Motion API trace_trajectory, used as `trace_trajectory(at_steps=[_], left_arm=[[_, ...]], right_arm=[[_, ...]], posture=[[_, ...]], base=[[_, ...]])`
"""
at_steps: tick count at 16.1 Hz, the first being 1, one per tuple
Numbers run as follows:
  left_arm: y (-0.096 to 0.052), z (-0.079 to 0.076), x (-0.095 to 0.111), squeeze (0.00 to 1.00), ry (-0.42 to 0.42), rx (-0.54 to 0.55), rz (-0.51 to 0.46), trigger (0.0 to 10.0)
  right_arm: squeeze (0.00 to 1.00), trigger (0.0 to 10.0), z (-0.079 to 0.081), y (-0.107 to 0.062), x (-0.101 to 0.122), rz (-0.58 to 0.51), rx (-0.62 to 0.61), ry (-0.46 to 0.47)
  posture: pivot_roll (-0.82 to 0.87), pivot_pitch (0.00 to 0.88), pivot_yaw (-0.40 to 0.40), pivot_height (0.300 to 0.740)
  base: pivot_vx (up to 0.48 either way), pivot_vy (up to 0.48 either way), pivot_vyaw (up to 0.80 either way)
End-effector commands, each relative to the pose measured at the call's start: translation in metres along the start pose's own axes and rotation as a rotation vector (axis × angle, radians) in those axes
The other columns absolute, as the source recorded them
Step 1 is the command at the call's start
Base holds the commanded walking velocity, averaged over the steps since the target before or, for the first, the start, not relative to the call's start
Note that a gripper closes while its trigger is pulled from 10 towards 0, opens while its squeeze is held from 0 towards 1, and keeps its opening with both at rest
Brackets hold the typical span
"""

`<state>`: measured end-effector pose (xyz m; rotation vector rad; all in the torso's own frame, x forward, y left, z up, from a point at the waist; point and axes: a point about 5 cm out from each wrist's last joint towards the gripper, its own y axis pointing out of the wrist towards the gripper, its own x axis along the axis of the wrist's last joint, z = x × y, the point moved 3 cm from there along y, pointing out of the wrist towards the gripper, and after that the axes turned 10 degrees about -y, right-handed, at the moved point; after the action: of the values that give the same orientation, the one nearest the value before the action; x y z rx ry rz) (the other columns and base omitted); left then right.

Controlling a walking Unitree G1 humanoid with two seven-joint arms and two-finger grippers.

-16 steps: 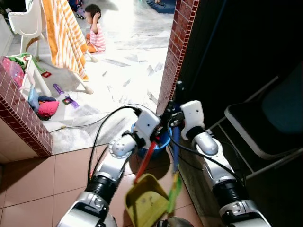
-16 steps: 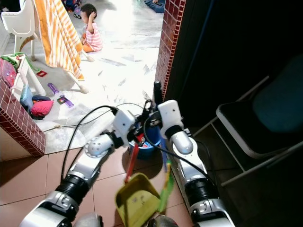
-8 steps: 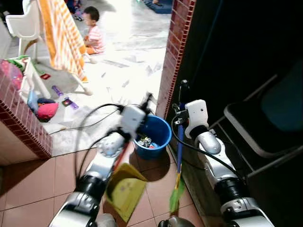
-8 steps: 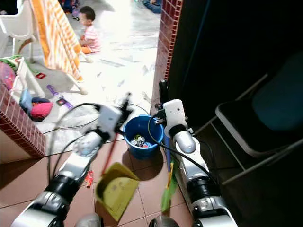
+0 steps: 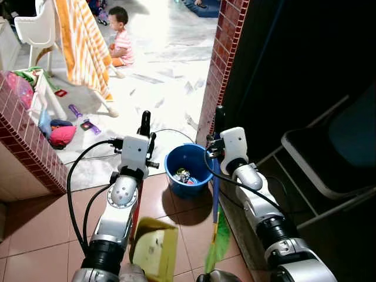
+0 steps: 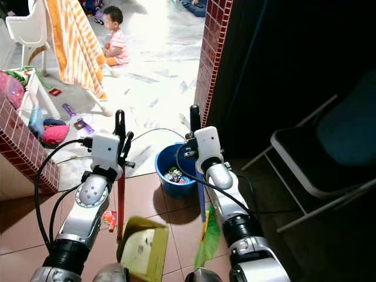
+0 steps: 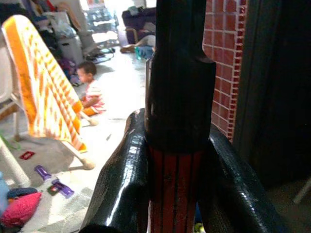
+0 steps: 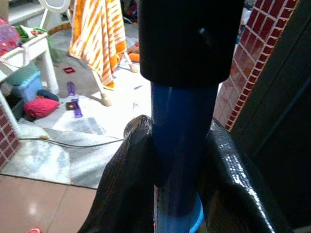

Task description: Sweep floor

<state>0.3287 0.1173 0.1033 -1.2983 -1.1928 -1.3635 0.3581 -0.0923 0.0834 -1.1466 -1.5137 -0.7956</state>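
My left gripper (image 5: 147,140) is shut on the red handle (image 5: 136,207) of a yellow-green dustpan (image 5: 154,252). The handle stands nearly upright and the pan sits low over the tiles, left of a blue bucket (image 5: 185,189) with rubbish in it. In the left wrist view the fingers (image 7: 121,184) clasp the red handle (image 7: 176,189) just under its black cap. My right gripper (image 5: 216,148) is shut on the blue handle (image 5: 215,191) of a broom whose green bristles (image 5: 218,247) hang by the bucket's right side. The right wrist view has the blue handle (image 8: 182,160) between the fingers (image 8: 124,194).
A red tiled pillar (image 5: 220,64) rises just behind the bucket. A tiled wall (image 5: 26,141) stands at the left, a folding chair (image 5: 329,158) in the dark at the right. On the bright floor beyond sit a child (image 5: 120,41), a towel rack (image 5: 82,41), toys (image 5: 61,132) and a cable (image 5: 88,155).
My left arm has swung the dustpan away from over the bucket, out to the left, with its handle now upright. The broom stays by the bucket's right side.
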Motion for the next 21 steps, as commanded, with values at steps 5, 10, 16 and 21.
trace_trajectory(at_steps=[5, 10, 16, 21], left_arm=[[-0.005, -0.018, 0.011, 0.0, -0.017, -0.035, -0.019, 10.0], [0.003, -0.028, 0.015, 0.0, -0.023, -0.074, -0.022, 10.0], [0.009, -0.023, 0.015, 0.0, -0.022, -0.045, -0.025, 10.0], [0.01, -0.007, 0.009, 0.0, 0.008, -0.003, -0.009, 10.0]], right_arm=[[0.0, 10.0, 0.016, -0.009, -0.009, -0.005, 0.047, 0.062], [0.0, 10.0, 0.007, -0.004, -0.006, -0.008, 0.016, 0.071], [0.0, 10.0, 0.01, -0.002, -0.003, -0.027, -0.008, 0.058], [0.0, 10.0, 0.011, 0.005, 0.004, -0.052, -0.03, 0.057]], posture=[[0.04, 0.0, -0.039, 0.74], [0.01, 0.0, -0.02, 0.74], [0.02, 0.0, -0.03, 0.74], [0.03, 0.0, -0.032, 0.74]], base=[[0.0, 0.364, 0.43], [0.0, 0.48, 0.0], [0.0, 0.48, 0.0], [0.0, 0.48, 0.0]])
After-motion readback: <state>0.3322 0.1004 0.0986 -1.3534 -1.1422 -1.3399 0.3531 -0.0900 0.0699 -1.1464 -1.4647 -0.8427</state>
